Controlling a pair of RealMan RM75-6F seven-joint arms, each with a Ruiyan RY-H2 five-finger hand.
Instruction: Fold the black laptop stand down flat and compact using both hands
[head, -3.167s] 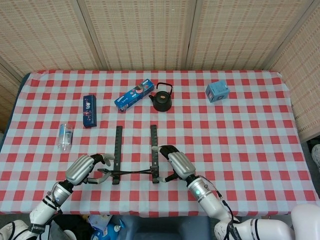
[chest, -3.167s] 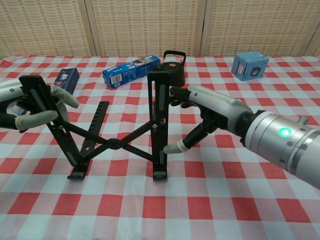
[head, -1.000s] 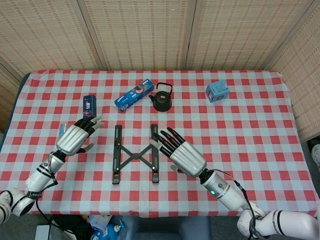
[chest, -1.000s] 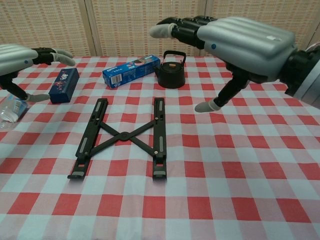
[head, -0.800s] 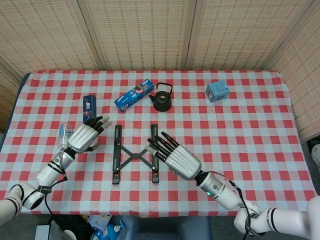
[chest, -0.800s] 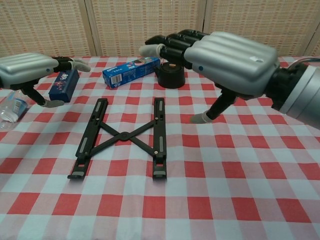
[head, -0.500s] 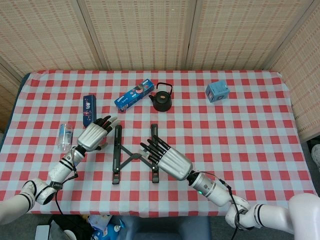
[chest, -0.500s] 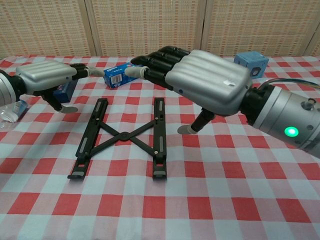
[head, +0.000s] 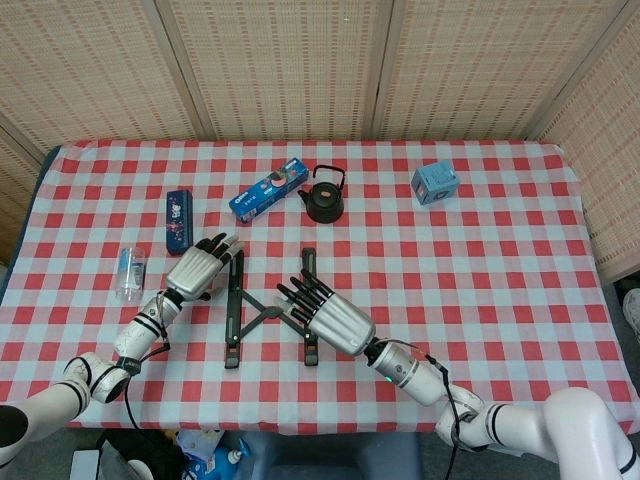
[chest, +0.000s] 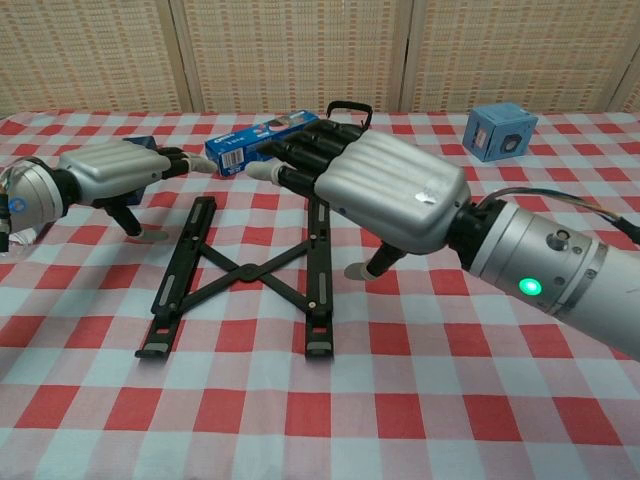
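The left hand (head: 198, 271) is hovering with its fingers spread, holding nothing, just beside the left bar of the black laptop stand (head: 240, 310). The stand is lying flat on the checked table (head: 500, 260), but its two bars are sitting apart, joined by struts crossed like an X. The right hand (head: 328, 316) is reaching over the right bar, fingers stretched out and empty. The bars probably need pushing together.
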